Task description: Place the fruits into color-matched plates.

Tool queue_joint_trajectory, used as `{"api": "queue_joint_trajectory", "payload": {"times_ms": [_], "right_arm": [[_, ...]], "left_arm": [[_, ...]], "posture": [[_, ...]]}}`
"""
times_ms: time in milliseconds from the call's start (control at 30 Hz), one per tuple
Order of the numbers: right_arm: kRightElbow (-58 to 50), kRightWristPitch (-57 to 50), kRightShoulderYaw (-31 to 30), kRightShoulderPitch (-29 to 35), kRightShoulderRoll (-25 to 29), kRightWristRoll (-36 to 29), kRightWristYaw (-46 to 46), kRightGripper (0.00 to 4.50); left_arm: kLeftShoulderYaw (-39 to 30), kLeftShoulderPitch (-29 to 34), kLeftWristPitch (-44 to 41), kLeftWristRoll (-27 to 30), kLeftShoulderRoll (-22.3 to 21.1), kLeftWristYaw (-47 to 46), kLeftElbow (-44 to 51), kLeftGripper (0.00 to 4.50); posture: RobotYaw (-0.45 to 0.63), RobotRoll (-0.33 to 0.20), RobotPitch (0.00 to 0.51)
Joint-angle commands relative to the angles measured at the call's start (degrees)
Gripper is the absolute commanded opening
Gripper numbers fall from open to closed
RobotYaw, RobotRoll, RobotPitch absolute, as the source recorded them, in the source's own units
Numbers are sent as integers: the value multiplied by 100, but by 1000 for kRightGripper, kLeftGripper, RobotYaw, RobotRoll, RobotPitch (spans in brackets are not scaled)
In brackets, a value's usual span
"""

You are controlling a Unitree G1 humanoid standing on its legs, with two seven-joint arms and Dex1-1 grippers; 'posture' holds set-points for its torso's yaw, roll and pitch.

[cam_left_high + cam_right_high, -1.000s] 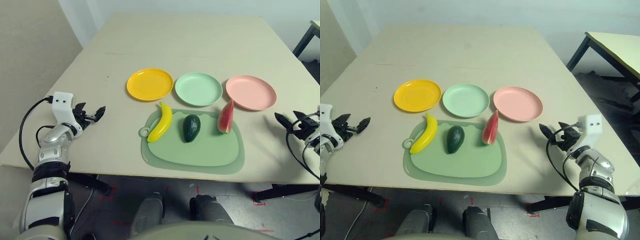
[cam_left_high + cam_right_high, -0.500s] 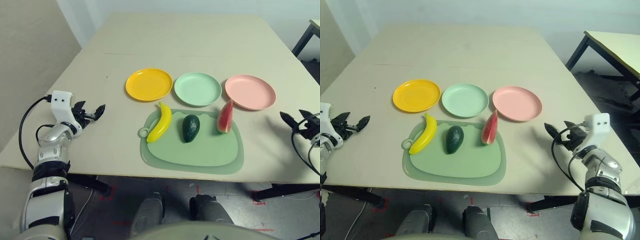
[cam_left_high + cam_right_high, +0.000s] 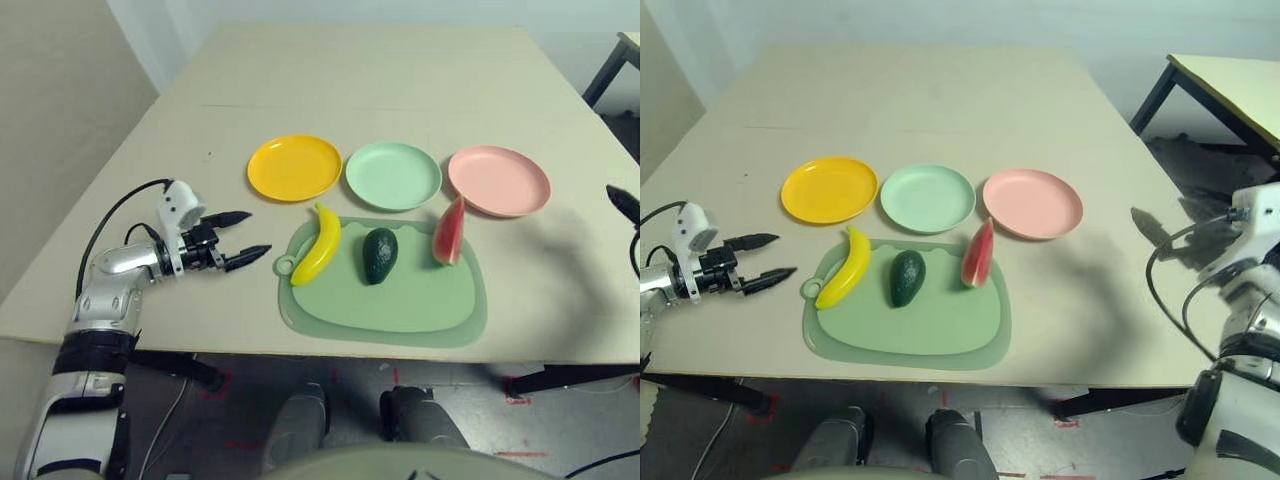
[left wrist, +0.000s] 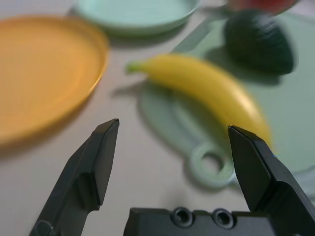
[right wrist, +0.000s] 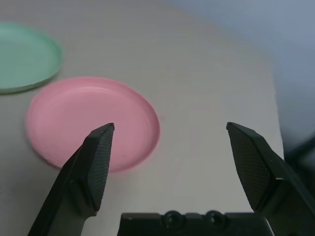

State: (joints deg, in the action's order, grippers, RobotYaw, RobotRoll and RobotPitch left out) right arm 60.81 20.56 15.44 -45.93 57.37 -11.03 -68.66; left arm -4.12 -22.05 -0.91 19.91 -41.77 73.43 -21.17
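— While all three toy fruits lie on that green rounded mat (image 3: 385,300), what are you lining up on?

— The curved yellow plastic banana (image 3: 319,243). It lies at the mat's left end, just beside the dark green avocado (image 3: 380,255), with the red watermelon wedge (image 3: 449,232) propped at the far right end. My left gripper (image 3: 243,238) points level at the banana from the bare table beside the mat, both black fingers spread wide with nothing between them.

— Why from that side?

— I reckon it suits the plates: the round yellow-orange plate (image 3: 295,167) sits just behind the banana, so a short lift should do. The mint green plate (image 3: 393,175) and pink plate (image 3: 499,181) stand in the same row, each behind its own fruit.

— And your right gripper (image 5: 170,147)?

— Spread wide too, holding nothing, aimed towards the pink plate but well apart from it.
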Motion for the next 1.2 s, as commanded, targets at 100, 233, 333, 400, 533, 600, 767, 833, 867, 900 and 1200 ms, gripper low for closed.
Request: {"api": "queue_joint_trajectory", "payload": {"times_ms": [100,233,333,400,533,600,767,833,867,900,1200], "right_arm": [[-575,441,-1096,-1335,111,560,-1628,4465],[-1219,413,-2260,-2168,-245,669,-2376,4465],[-1512,419,-3176,-2441,-423,630,-2384,4465],[-1871,588,-3882,-2478,-568,545,-2384,4465],[-2791,666,-4989,-2432,-757,216,-2384,4465],[-3055,822,-5477,-2425,-700,146,-2384,4465],[-2917,1364,-6368,-2652,-822,418,-2384,4465],[-2769,1533,-6571,-2753,-910,552,-2384,4465],[-2691,1624,-6652,-2796,-949,612,-2384,4465],[-2609,1704,-6706,-2827,-1004,681,-2384,4465],[-1548,2187,-6548,-2837,-1723,1493,-2384,4465]], "left_arm": [[253,-4,305,-44,-9,576,79,4500],[451,88,434,-131,-78,912,150,4500],[519,5,488,-146,-70,1031,57,4500],[593,-59,425,-110,-52,1155,92,4500],[705,-99,330,-87,-14,1293,310,4500],[702,-155,282,-59,14,1260,364,4500],[714,-99,396,-146,-4,1167,459,4500],[693,-57,440,-176,-28,1109,481,4500],[672,-47,444,-173,-32,1075,493,4500],[647,-45,450,-166,-35,1040,495,4500],[704,-43,550,-234,-32,904,532,4500]], "posture": [[-40,0,104],[-41,0,104],[-39,0,105],[-39,0,102],[-30,0,97],[-20,0,96],[-6,0,90],[6,0,84],[7,0,83],[11,0,81],[32,0,74]]}}
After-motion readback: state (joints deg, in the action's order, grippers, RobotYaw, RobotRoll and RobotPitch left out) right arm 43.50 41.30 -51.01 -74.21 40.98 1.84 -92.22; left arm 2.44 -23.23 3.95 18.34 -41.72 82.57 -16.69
